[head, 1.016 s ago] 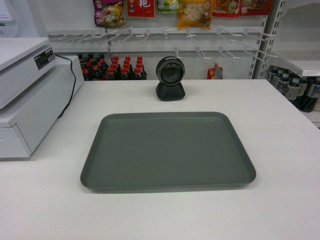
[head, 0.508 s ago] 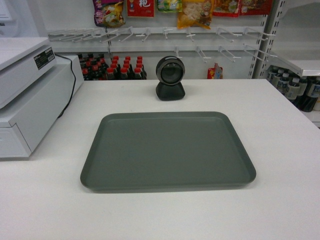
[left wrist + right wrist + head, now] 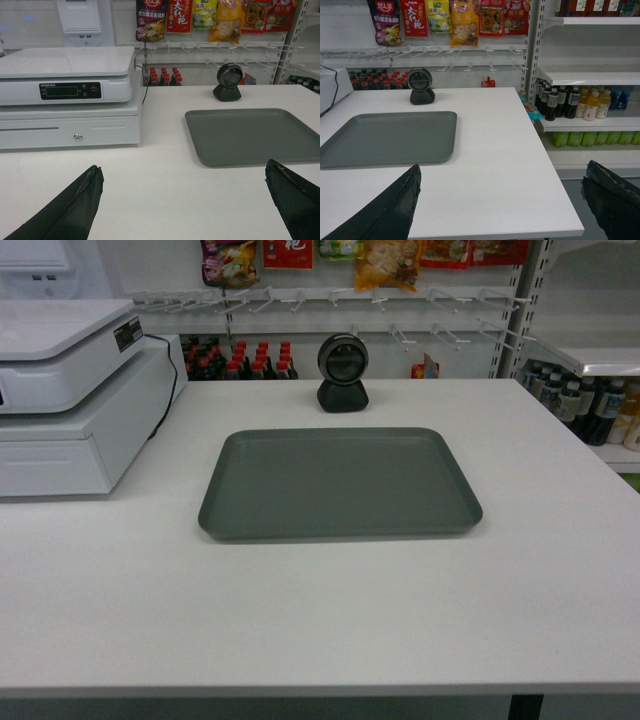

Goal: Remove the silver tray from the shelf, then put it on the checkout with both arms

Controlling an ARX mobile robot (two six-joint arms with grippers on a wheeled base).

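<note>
The silver tray lies flat on the white counter, the checkout, with nothing on it. It sits in the middle of the counter's width, nearer the far edge than the near one, with its long sides parallel to the counter's front edge. Just beyond its far rim, apart from it, a black round-faced scanner stands upright near the far edge. At the counter's left edge rests a white cash register with a drawer underneath; a black cable runs down its right side. The tray is well apart from it.

Neither gripper shows in the head view. In the left wrist view the left gripper is spread wide, its two black fingers low at the bottom corners with bare counter between them; it holds nothing, and the tray lies ahead and to its right, untouched. In the right wrist view the right gripper is likewise spread wide and empty, one finger over the counter near its front edge, the other past the counter's right edge. The tray lies ahead and to its left.

Behind the counter, snack packets hang above white pegs, and red-capped dark bottles stand in rows below. To the right, a white shelf carries drink bottles beneath it.
</note>
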